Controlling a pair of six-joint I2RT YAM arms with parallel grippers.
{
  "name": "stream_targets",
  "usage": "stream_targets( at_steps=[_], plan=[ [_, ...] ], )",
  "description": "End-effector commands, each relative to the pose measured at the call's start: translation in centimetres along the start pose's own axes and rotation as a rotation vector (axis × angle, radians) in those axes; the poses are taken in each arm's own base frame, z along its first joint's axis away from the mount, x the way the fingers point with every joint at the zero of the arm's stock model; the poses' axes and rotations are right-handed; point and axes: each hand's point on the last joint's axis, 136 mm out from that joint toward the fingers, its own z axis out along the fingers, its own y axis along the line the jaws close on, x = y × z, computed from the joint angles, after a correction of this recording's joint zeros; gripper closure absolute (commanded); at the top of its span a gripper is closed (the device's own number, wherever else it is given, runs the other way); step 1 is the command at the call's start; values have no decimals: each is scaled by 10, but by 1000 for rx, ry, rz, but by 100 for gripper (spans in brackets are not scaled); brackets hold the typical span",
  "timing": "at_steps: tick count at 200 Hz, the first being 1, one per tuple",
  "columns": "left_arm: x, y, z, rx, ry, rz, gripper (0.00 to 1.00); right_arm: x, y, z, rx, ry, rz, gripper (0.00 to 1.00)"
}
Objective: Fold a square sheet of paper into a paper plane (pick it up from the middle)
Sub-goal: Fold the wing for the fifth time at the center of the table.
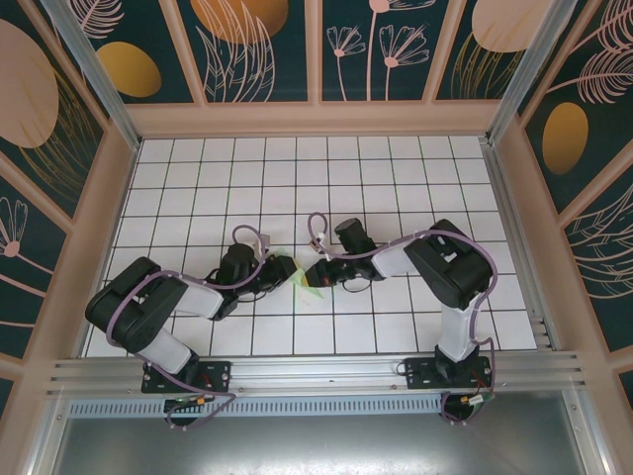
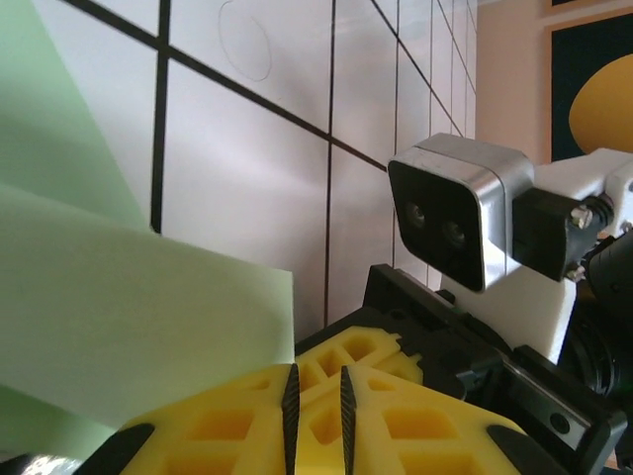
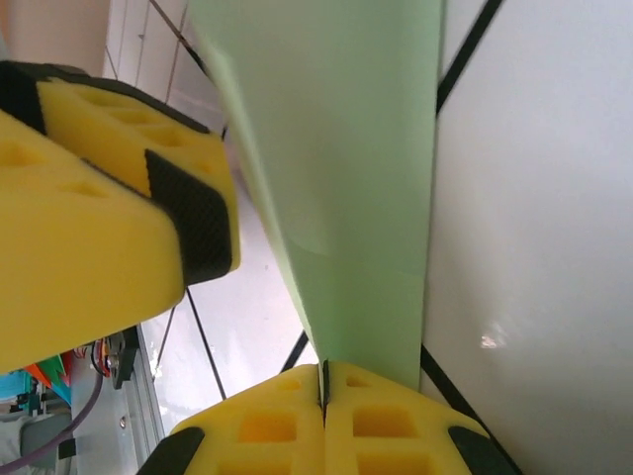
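Note:
The mint-green sheet of paper [image 1: 298, 278] is folded and held by my right gripper only at mid-table. In the right wrist view it is a long tapering strip [image 3: 346, 178] whose narrow end runs into the seam of my right gripper [image 3: 323, 381], which is shut on it. Whether it has the paper plane's form I cannot tell. My left gripper [image 2: 317, 396] faces the right one [image 1: 318, 269], its pads a narrow gap apart with no paper between them. A paper flap [image 2: 119, 327] lies over its left finger. One left fingertip [image 3: 99, 228] stands beside the strip.
White gridded table [image 1: 396, 178] inside patterned walls, with an aluminium rail [image 1: 316, 374] along the near edge. Both arms reach inward and their tips nearly touch. The right wrist camera [image 2: 460, 213] sits close in front of my left gripper.

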Motion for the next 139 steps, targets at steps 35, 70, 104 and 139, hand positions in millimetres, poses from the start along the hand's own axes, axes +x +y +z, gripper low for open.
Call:
stream_targets(
  at_steps=[35, 70, 104, 139],
  plan=[
    [8, 10, -6, -1, -7, -18, 78, 1, -10, 4, 25, 32, 23, 100],
    [7, 2, -3, 28, -1, -8, 78, 1, -14, 5, 44, 38, 22, 100],
    [4, 1, 0, 15, -5, -2, 79, 2, -16, 6, 59, 42, 24, 100],
    [2, 12, 5, -35, -8, -28, 82, 3, -16, 9, 82, 50, 12, 100]
  ],
)
